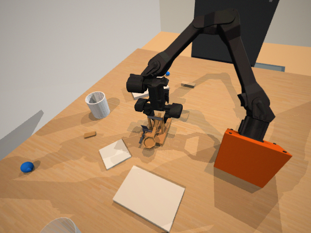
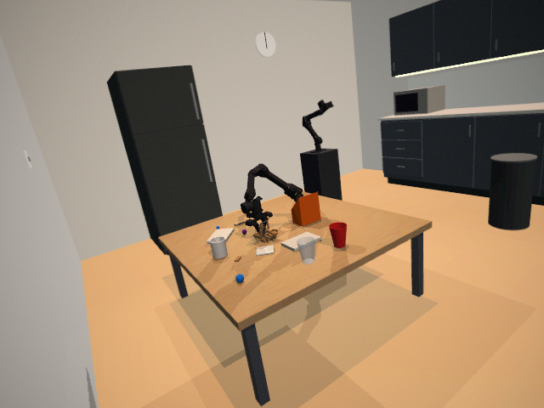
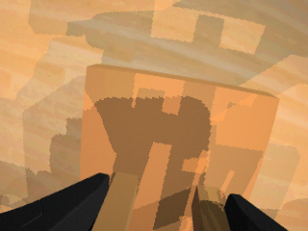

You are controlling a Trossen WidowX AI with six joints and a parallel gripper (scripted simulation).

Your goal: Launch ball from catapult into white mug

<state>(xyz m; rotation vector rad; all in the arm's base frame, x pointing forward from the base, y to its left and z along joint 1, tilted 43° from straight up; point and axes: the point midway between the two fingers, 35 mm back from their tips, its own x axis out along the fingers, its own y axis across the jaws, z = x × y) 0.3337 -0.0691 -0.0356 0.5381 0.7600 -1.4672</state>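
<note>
Now the gripper [image 1: 157,115] is closed around the frame of the catapult [image 1: 156,131], probably for aiming at the white mug [image 1: 97,104]. I see no ball in the cup, so loading it and firing are left.

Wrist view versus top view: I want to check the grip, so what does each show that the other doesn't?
Only the wrist view shows the contact up close: the black jaws closed on the catapult's wooden beams, above its flat base plate.

Only the top view shows the surroundings: the white mug, a blue ball, the catapult's empty cup and the orange base.

Both show the gripper on the catapult over the wooden table.
</note>
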